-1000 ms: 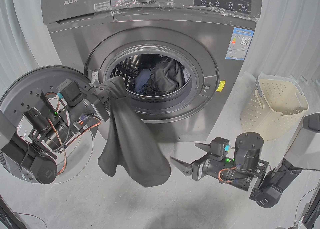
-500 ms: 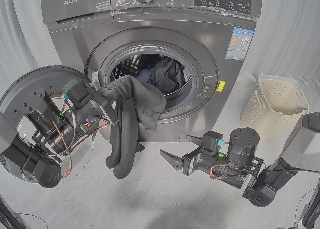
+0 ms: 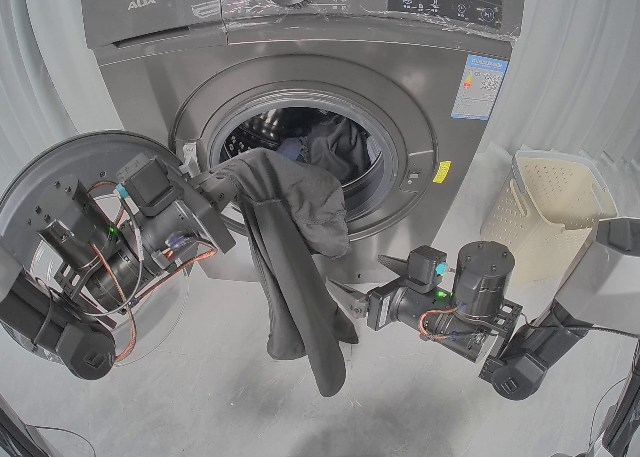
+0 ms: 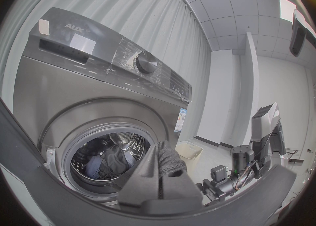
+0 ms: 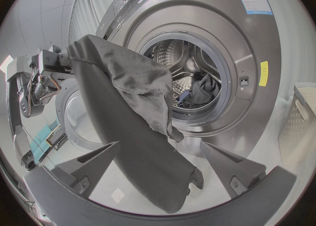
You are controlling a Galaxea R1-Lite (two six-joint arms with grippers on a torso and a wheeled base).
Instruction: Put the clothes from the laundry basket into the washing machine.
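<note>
The left claw (image 3: pixel 225 186) is shut tight on a dark cloth (image 3: pixel 293 258). The cloth is held up at the left edge of the washer's round hole. One part of the cloth is bunched up in front of the hole. The long rest is left hanging down in front of the washer (image 3: pixel 427 78), toward the floor (image 3: pixel 200 405).

The right claw (image 3: pixel 363 278) is held wide open, low down in front of the washer. Its fingers are pointed at the hanging cloth. The lower end of the cloth is seen between the two fingers, but whether it is touched by them cannot be told.

More dark clothes (image 3: pixel 333 145) are piled inside the drum. The round door (image 3: pixel 60 165) is swung open to the left, behind the left arm. A pale basket (image 3: pixel 567 212) is set on the floor to the right of the washer, well apart from both claws.
</note>
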